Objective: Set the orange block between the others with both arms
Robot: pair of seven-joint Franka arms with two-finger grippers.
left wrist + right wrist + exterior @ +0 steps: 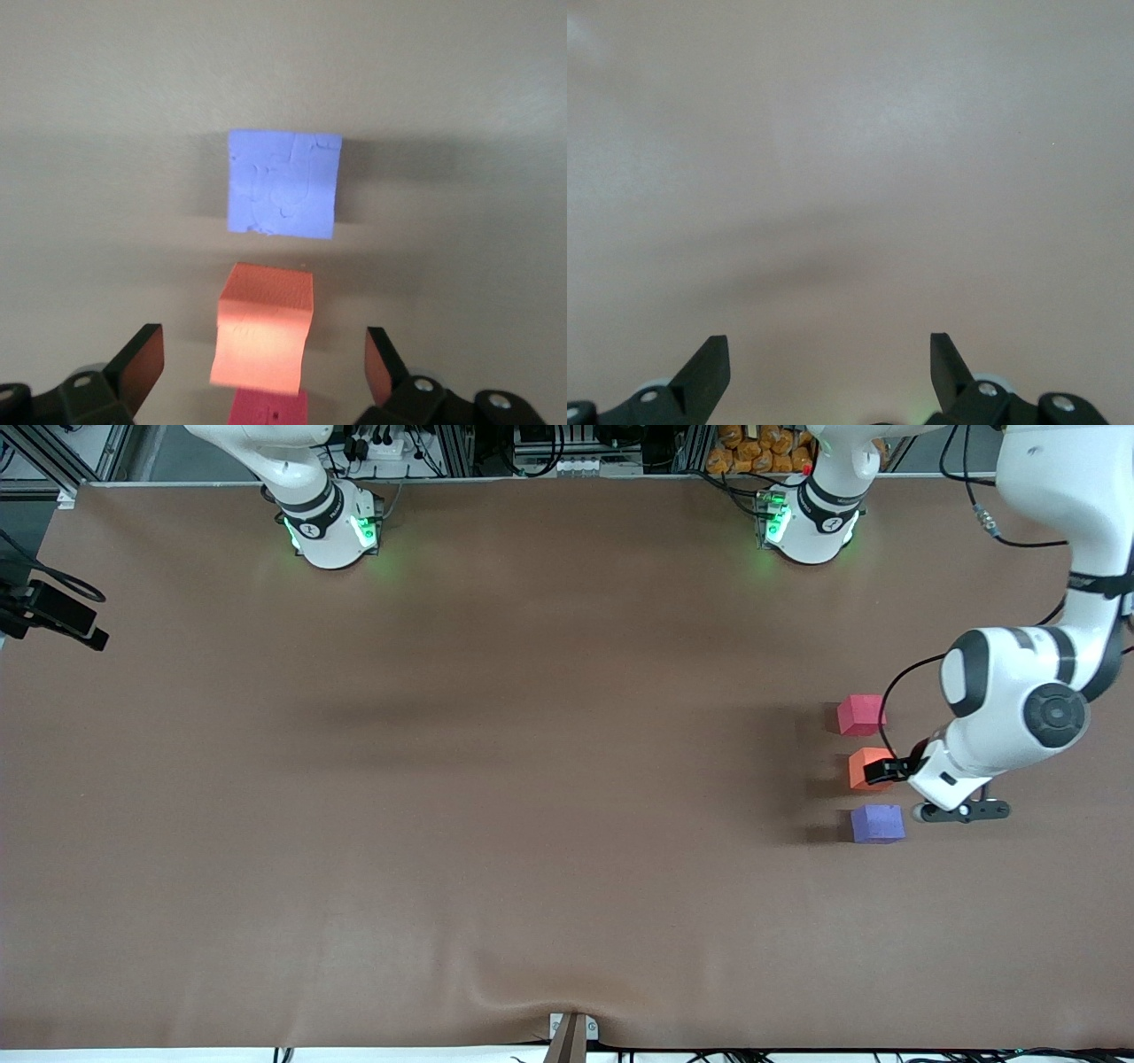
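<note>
Three cubes stand in a row on the brown table toward the left arm's end. The red-pink block [860, 715] is farthest from the front camera, the orange block [866, 767] is in the middle, and the purple-blue block [877, 823] is nearest. My left gripper [884, 771] sits above the orange block [266, 329] and is open, its fingers [142, 365] standing clear of the block's sides. The left wrist view also shows the purple-blue block [283, 183] and the red-pink block [267, 409]. My right gripper [830, 350] is open over bare table, holding nothing.
The two arm bases [332, 527] [808, 524] stand along the table's edge farthest from the front camera. My black right gripper [53, 613] juts in at the right arm's end. A small bracket [571, 1032] sits at the table's nearest edge.
</note>
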